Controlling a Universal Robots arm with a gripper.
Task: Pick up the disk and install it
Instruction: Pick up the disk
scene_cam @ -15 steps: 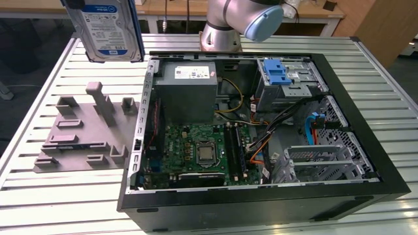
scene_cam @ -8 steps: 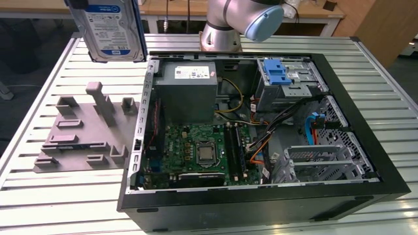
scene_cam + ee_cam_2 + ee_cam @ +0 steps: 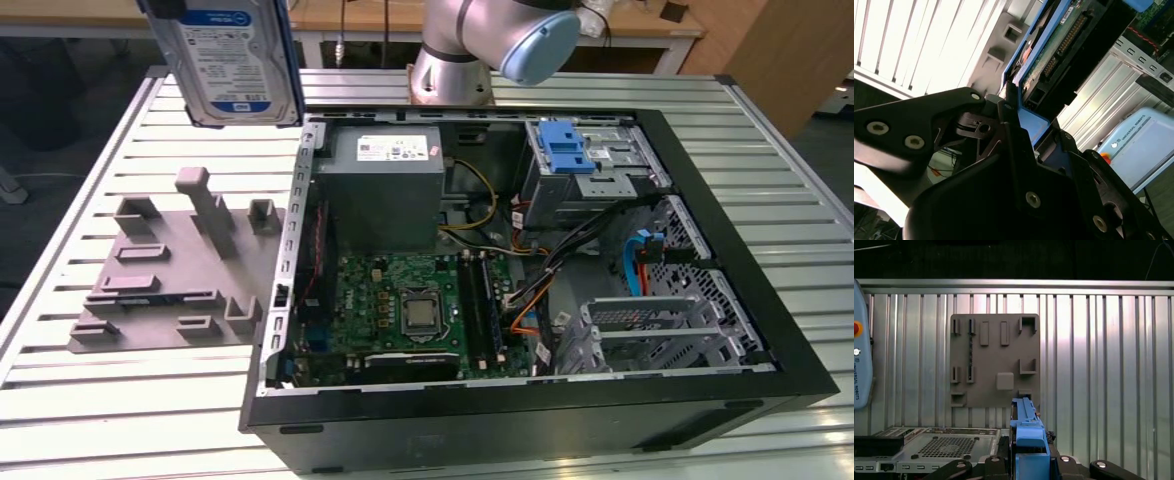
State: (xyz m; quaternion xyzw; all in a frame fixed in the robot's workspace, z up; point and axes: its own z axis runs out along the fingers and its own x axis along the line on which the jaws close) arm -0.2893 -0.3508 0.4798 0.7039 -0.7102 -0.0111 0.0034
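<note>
Exterior view places the disk (image 3: pixel 227 60), a flat rectangular silver-grey hard drive with a white-and-blue label in a blue plastic carrier, at that view's upper left, hanging upright with its label face showing, well above the slatted aluminium worktop (image 3: pixel 80 400). In the second wrist view the black jaws are closed on the disk's carrier (image 3: pixel 1031 120), one on each broad side. Such a grip across the thin dimension probably keeps the drive from swinging and leaves its long edges free for sliding into a bay. The first wrist view looks down past the carrier's edge (image 3: pixel 1029 435) onto the grey moulded fixture plate (image 3: pixel 994 360) with its slots and pegs, so the disk hangs over the worktop near that plate, not over the case. The open black computer case (image 3: pixel 534 430) lies on its side just beside the fixture plate (image 3: pixel 160 270), its side panel off, presumably so the bays can be reached from above. Inside, toward the exterior view's right, stands a grey metal drive cage (image 3: pixel 601 180) topped by a blue plastic bracket (image 3: pixel 567 150). The disk is outside the case, so installation is not yet done.
</note>
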